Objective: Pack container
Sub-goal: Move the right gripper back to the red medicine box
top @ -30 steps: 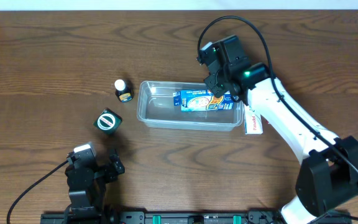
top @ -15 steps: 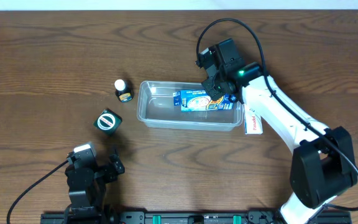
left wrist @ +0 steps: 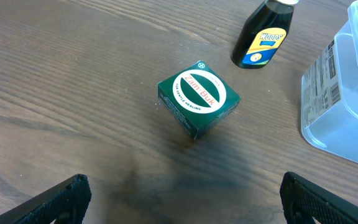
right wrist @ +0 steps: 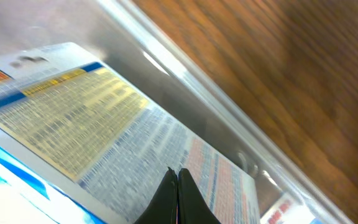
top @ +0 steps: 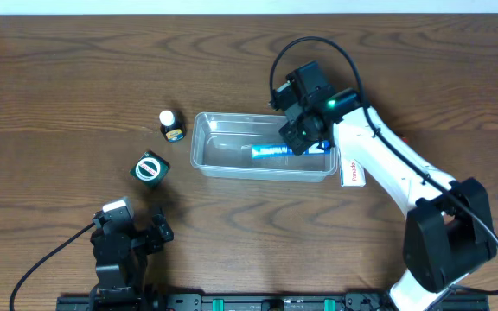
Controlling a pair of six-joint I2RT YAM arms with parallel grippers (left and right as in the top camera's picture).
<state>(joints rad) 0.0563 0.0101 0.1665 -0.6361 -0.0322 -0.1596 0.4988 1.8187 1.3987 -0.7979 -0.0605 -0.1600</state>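
The clear container point(top: 221, 149) lies in the middle of the table. A blue printed box point(top: 271, 152) stands on its long edge inside it, at the right half. My right gripper point(top: 297, 138) is shut and empty, down in the container's right end against this box. In the right wrist view the shut fingertips point(right wrist: 178, 172) rest on the box's printed face point(right wrist: 98, 112), with the container wall point(right wrist: 191, 84) behind. My left gripper point(top: 132, 229) is open and empty near the front edge; its view shows the container's corner point(left wrist: 353, 99).
A green Zam-Buk box point(top: 150, 167) point(left wrist: 197, 99) and a small dark bottle point(top: 171, 126) point(left wrist: 263, 37) stand left of the container. A white and red box point(top: 351, 168) lies against the container's right end, under my right arm.
The blue box lay flat with its face up; now it is tipped onto its edge. My right gripper has moved slightly left and down into the container. The left arm has not moved.
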